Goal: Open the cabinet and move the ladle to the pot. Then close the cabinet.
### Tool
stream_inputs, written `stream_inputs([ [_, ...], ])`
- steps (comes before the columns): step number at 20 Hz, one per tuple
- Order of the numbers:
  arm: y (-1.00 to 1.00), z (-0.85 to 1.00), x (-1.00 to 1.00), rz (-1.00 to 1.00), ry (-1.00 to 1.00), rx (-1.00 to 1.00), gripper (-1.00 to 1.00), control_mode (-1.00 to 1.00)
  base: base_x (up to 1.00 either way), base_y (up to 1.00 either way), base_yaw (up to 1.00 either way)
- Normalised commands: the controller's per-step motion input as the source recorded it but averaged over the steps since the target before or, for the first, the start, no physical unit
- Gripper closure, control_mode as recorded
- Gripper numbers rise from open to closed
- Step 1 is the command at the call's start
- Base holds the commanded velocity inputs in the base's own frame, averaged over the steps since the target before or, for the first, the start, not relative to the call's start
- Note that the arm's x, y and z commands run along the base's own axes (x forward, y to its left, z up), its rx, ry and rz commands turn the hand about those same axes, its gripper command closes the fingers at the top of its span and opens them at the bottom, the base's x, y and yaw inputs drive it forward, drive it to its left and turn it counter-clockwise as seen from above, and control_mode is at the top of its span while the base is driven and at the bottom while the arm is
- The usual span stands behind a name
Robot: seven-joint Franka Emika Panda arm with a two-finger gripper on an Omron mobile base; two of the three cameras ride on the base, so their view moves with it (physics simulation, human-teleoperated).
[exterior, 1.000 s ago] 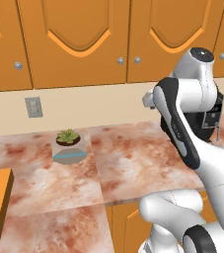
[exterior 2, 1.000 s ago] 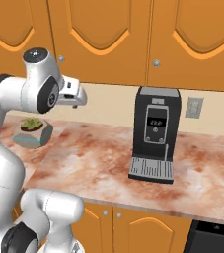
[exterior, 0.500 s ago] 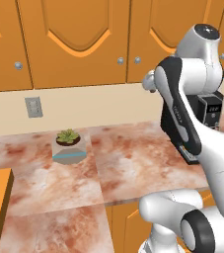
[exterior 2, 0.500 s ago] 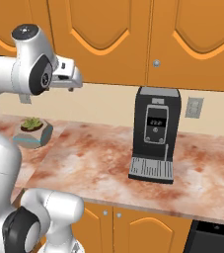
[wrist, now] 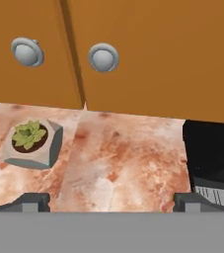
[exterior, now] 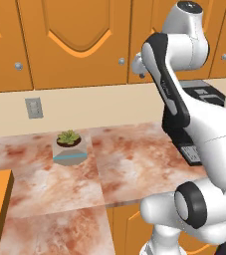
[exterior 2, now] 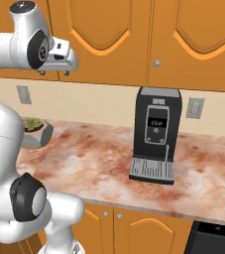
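One coffee machine (exterior 2: pixel 154 135), one potted plant (exterior: pixel 69 146), two wall outlets (exterior 2: pixel 195 107), and two round knobs (wrist: pixel 103 57) in the hand view.

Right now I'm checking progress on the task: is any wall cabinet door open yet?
No, in the hand view both cabinet doors meet flush at the seam, knobs side by side.

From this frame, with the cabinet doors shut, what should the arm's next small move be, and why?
Probably ease the end effector forward toward one of the two knobs, likely the nearer-centred knob. Both cabinet doors are shut, and the fingers stand wide apart and hold nothing, short of the door. Which door hides the ladle cannot be told.
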Motion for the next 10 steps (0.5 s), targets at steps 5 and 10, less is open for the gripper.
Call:
stream_inputs([
  [5, 0.27, 0.04, 0.55, 0.00, 0.00, 0.00, -1.00, -1.00, 0.00, 0.00, 0.00],
  [10, 0.02, 0.08, 0.38, 0.00, 0.00, 0.00, -1.00, -1.00, 0.00, 0.00, 0.00],
])
